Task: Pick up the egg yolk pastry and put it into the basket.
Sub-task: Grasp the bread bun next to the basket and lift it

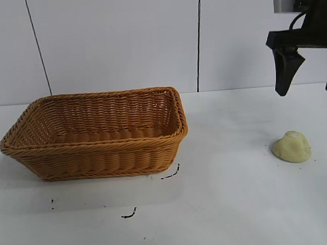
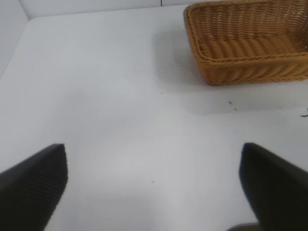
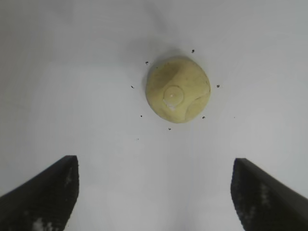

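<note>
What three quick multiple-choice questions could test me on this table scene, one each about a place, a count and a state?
1. Where does the egg yolk pastry lie?
A. Inside the basket
B. On the bare table, apart from the basket
C. Held in a tool

2. How many things lie inside the basket?
A. None
B. One
C. Three

3. How does the right tool stand?
A. Shut on the pastry
B. Resting inside the basket
C. Open, up in the air above the pastry

Answers:
1. B: the exterior view shows the pastry on the white table, well off the basket's side.
2. A: only woven wicker shows inside it.
3. C: the right wrist view shows both fingers spread wide with the pastry on the table between and beyond them.

The left tool is also open, over bare table near the basket.
</note>
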Tool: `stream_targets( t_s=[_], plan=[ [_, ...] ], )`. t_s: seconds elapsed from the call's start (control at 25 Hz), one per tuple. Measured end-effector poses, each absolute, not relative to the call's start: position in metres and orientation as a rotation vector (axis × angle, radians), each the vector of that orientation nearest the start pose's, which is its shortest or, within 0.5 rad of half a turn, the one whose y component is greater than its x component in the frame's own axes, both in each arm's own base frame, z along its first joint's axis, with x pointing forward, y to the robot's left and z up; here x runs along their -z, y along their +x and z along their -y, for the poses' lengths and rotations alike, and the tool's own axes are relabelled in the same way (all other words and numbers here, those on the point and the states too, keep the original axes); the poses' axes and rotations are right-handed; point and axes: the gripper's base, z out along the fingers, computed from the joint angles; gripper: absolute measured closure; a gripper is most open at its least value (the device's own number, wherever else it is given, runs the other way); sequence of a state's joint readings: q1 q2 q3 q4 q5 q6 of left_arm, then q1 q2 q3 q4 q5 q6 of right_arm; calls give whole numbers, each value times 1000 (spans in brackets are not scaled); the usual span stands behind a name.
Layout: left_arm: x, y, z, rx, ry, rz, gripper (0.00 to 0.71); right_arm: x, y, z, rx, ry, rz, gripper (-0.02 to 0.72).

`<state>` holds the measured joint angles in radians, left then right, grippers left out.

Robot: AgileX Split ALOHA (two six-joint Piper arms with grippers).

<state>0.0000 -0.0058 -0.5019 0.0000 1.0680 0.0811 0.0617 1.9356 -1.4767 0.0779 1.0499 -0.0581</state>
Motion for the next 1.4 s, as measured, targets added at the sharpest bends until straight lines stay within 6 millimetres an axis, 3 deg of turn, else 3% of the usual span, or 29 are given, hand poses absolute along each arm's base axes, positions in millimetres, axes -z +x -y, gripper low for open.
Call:
stream_targets(
  t_s=[0.24,0.4,1.08,1.2,1.4],
  plan=[
    [-277,-6,0,-51,83,-2043,14,-161,405,-29,-73,-135,-3065,91],
    [-277,-6,0,-51,83,-2043,14,-140,411,-27,-35,-113,-3060,91],
    [-277,-6,0,-51,83,-2043,14,-107,418,-28,-34,-107,-3071,94],
    [-277,-6,0,-51,83,-2043,14,-107,418,-28,-34,-107,-3069,162],
    [-277,-6,0,-51,83,-2043,14,-107,418,-27,-28,-111,-3068,454]
  ],
)
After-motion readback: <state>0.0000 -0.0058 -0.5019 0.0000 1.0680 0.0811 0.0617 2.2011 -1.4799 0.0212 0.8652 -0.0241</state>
